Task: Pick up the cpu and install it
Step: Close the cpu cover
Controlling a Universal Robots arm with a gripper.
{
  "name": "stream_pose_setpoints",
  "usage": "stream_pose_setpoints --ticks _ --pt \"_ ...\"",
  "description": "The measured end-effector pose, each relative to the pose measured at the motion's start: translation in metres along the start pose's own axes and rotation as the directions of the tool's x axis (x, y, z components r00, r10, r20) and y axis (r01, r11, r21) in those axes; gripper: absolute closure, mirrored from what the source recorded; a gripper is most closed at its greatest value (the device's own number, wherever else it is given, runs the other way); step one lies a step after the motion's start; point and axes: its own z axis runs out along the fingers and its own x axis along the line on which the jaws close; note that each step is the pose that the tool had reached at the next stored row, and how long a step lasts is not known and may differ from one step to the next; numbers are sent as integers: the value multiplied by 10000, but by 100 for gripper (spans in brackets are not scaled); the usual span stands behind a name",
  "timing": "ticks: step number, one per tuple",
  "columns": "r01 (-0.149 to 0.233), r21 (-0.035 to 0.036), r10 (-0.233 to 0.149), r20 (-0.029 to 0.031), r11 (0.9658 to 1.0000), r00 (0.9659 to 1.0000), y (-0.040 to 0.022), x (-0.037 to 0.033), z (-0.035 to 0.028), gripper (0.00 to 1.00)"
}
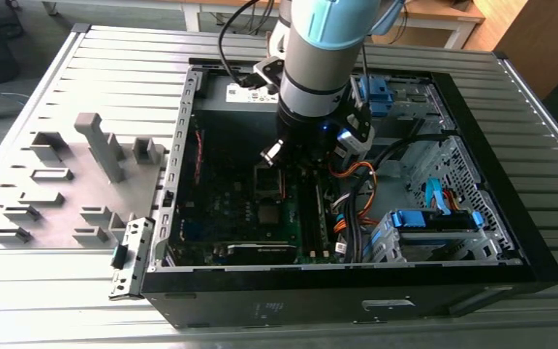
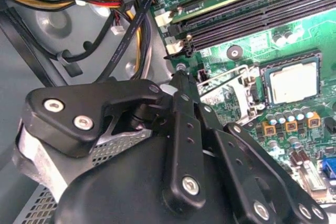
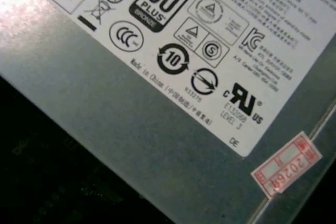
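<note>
Arm (image 1: 318,65) reaches down into the open pc case (image 1: 540,240), wrist right over the mobo area. Landmark = the cpu socket (image 2: 261,85).

Room around the socket is tight. The memory slots (image 2: 252,14) run just beside one edge of the socket. A row of capacitors (image 2: 289,124) sits just beside the opposite edge. A thin metal wire lever (image 2: 223,74) lies between the socket and the gripper (image 2: 180,77), close to both. A cable bundle (image 2: 126,30) (black, orange, yellow) sits beyond the slots' end, well apart from the socket, crowding the gripper's other side. In the exterior view the case walls stand well apart from the socket on all sides. The blue drive cage (image 1: 434,222) is off toward the exterior view's right, w/ more cables between it and the socket.

The cpu (image 2: 292,81) is in the socket, lying flat, tan-grey metal face up, nothing on top of it. It's square, so no real long axis; its edges line up w/ the socket frame and run approx parallel to the memory slots.

Gripper tip is near the socket's corner, apart from the cpu, not touching it. The jaws are clenched on nothing.

The first wrist view looks at a grey power supply (image 3: 131,129) w/ a white label; its place relative to the socket can't be told from there.
</note>
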Motion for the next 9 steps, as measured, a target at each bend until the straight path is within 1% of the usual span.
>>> stream_pose_setpoints --ticks 3,6,9 --pt "170 -13 -170 -18 9999 9999 -6 -8 1 89" --pt "466 -33 -466 -50 9989 9989 -11 -13 1 89" --pt "626 -44 -626 -68 9980 9980 -12 -15 1 89"
